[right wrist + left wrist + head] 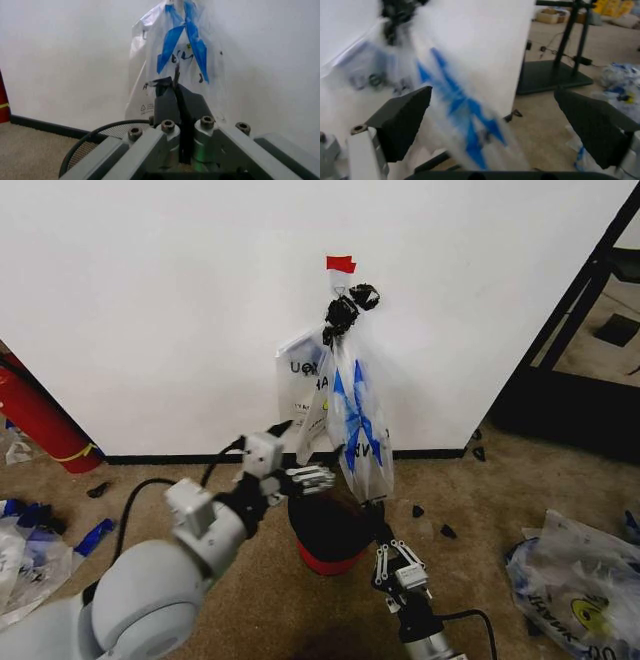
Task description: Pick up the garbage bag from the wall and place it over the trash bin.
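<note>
The garbage bag hangs on the wall above the trash bin (nothing placed yet); left gripper wide open beside it, right gripper closed, pinching the bag's bottom edge

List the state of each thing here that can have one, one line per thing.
garbage bag: hanging on the wall, bunched, above the bin
trash bin: upright on the floor, unlined
left claw: open, beside the bag's lower part
right claw: shut, pinching the bag's bottom edge
red cylinder: leaning against the wall
</note>
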{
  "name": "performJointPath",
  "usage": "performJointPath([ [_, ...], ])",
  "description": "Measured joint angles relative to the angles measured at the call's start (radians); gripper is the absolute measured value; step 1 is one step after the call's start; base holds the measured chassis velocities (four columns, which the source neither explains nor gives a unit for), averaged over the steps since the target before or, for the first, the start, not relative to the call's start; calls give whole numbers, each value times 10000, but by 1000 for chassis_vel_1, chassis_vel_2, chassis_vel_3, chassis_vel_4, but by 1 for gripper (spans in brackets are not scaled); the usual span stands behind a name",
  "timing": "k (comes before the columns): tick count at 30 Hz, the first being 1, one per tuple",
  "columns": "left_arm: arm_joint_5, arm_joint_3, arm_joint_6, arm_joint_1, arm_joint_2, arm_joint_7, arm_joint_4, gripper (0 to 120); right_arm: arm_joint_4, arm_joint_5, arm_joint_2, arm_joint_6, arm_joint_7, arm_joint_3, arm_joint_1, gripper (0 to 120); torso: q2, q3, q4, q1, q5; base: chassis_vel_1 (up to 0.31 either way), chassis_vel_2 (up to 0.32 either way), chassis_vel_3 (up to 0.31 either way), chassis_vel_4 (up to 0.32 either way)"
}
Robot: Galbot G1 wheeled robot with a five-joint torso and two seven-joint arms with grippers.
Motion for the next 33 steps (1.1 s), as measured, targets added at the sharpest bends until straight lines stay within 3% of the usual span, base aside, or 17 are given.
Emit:
performJointPath([
  [2, -255, 1178, 298, -1275, -360, -386, 237, 96, -5, 17, 6, 6, 58, 85, -15, 0, 0, -2, -3, -1, 7, 0, 0, 0, 0],
  [10, -468, 2978, 1141, -2870, -1138, -1242, 1130, 94, -32, 134, 25, 51, 124, 348, -30, 0, 0, -1, 0, -1, 1, 0, 0, 0, 0],
  [13, -409, 3516, 1726, -3579, -1618, -1830, 1879, 90, -22, 262, 10, 87, 133, 449, -28, 0, 0, 0, -4, -1, 4, 0, 0, 0, 0],
  [28, -154, 4075, 1995, -4005, -2250, -2187, 3266, 84, -14, 583, -87, 163, 153, 608, 25, 0, 0, -1, -1, -1, 2, 0, 0, 0, 0],
  [33, -230, 4188, 1990, -4038, -2343, -2209, 3424, 75, -4, 627, -121, 163, 153, 634, 24, 0, 2, -1, -1, -1, 2, 0, 0, 0, 0],
])
